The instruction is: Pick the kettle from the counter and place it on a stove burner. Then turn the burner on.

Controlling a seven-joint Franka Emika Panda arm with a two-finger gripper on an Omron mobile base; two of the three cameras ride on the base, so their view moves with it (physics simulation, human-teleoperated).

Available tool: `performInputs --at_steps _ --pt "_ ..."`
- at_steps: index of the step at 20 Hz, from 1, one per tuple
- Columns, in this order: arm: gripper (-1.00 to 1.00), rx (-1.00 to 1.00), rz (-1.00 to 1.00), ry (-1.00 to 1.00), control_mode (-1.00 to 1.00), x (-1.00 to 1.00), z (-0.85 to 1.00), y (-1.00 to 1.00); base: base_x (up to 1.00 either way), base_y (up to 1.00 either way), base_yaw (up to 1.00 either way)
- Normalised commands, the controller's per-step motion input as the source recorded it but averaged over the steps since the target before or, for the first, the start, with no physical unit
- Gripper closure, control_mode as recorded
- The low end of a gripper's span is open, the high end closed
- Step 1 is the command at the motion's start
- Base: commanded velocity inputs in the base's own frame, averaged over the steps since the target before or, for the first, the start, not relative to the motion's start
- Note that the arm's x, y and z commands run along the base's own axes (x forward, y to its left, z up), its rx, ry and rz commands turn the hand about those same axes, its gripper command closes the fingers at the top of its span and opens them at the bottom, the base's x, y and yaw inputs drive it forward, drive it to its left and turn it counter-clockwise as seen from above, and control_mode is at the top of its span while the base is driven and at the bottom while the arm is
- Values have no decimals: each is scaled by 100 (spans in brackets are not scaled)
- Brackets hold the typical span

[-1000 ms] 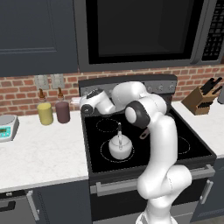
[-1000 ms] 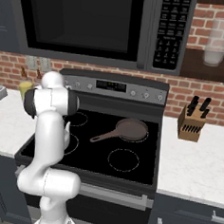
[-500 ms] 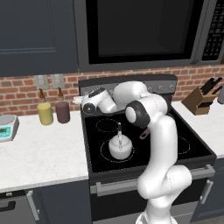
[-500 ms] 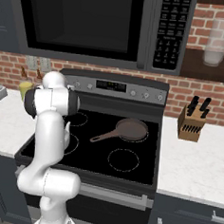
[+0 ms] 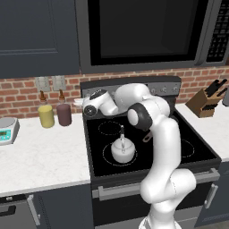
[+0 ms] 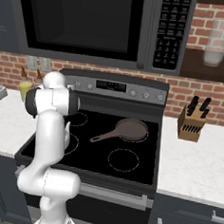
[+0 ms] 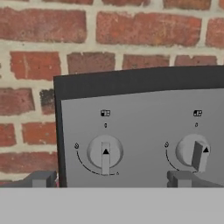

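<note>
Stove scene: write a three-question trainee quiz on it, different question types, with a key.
1. True or false: the kettle stands on the white counter.
2. What lies on the back right burner? A) skillet B) knife block C) scale
3. Fill in: in the hand view the open gripper faces the left ____ of the stove's panel.

Key: 1 false, it sits on a front burner; 2 A; 3 knob.

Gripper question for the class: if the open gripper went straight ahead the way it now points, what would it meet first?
Probably the left knob on the stove's control panel: it sits between the fingertips of the gripper. How far off it is can't be judged.
</note>
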Motion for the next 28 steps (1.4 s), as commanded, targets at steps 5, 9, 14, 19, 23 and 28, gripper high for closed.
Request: performInputs --at_steps 5,9,14,19,23,28 --pt "-100 0 0 0 -100 2 0 2 0 0 0" --pt "-100 0 0 0 -100 10 0 0 0 0 0" --pt "-100 0 0 0 -100 11 0 0 0 0 0" --pt "-100 0 0 0 -100 6 0 0 0 0 0" --pt "-100 0 0 0 -100 15 -3 0 0 0 0" --pt "-100 0 0 0 -100 12 -3 0 0 0 0"
